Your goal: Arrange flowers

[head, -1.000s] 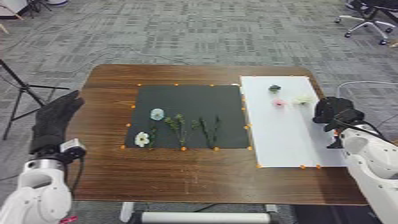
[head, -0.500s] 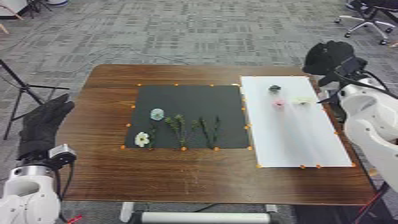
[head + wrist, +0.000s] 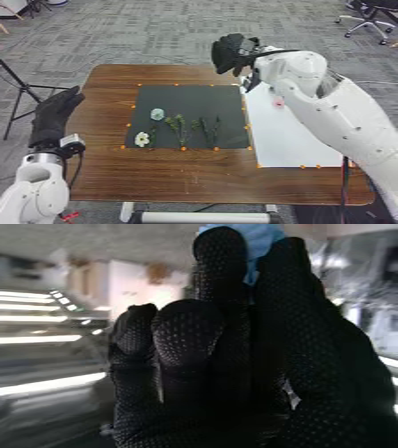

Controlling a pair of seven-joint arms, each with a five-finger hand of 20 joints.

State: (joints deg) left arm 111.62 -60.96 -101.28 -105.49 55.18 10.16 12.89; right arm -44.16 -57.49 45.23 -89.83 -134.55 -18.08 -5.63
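In the head view my right hand (image 3: 233, 52) is over the table's far edge, beyond the black mat (image 3: 200, 95). In the right wrist view this hand (image 3: 213, 344) pinches a light blue thing (image 3: 258, 239) between thumb and finger. My left hand (image 3: 56, 112) is open with straight fingers, left of the table. On the mat lie a pale blue flower (image 3: 157, 114), a white flower (image 3: 142, 139) and green stems (image 3: 180, 129). A pink flower (image 3: 278, 102) lies on the white sheet beside my right arm, which hides the sheet's other blossoms.
The white sheet (image 3: 280, 145) lies along the right side of the brown table (image 3: 169, 175), partly under my raised right arm. Orange markers edge the mat and sheet. A black tripod (image 3: 25, 90) stands left of the table.
My right hand has risen from the sheet's right edge, gone past the far right corner and swung left. Its arm now covers part of the sheet. The left hand shifted slightly.
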